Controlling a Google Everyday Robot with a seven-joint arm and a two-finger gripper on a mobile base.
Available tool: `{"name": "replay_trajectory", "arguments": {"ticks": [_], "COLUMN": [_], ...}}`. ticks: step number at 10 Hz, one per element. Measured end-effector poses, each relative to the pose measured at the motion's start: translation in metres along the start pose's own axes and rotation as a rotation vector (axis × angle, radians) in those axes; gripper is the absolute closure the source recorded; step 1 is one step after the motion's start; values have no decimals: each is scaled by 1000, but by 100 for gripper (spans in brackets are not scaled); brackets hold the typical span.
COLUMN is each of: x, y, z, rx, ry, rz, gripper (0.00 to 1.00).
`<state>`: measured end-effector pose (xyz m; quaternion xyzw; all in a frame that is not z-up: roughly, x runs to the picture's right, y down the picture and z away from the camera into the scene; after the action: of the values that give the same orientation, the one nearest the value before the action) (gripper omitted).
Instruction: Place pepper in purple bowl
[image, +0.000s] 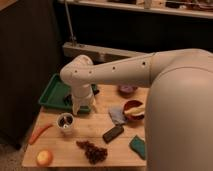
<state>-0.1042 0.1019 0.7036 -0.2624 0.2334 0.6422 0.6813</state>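
Gripper (83, 107) hangs at the end of the downturned wrist, over the near right corner of the green tray (52, 94), just behind the small cup (65, 122). Jaws spread, nothing held. Pepper (39, 133) lies on the wooden table (95, 127) at its left edge, left of the cup, apart from the gripper. Purple bowl (127, 90) sits at the far side, behind the red bowl (133, 109) with yellow contents. Round yellow-orange fruit (44, 158) at near left corner.

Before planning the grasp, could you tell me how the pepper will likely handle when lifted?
The pepper looks slender and curved, so probably light and unlikely to roll far. It lies near the table's edge; a push might drop it. The gripper hangs by the green tray.
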Motion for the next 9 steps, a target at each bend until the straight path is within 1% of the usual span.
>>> {"name": "replay_trajectory", "arguments": {"ticks": [7, 8, 9], "x": [0, 2, 5], "y": [1, 6, 18], "z": [-1, -2, -2], "rx": [0, -12, -24], "ry": [-1, 4, 2], "rz": [-3, -27, -53], "gripper": [35, 35, 35]}}
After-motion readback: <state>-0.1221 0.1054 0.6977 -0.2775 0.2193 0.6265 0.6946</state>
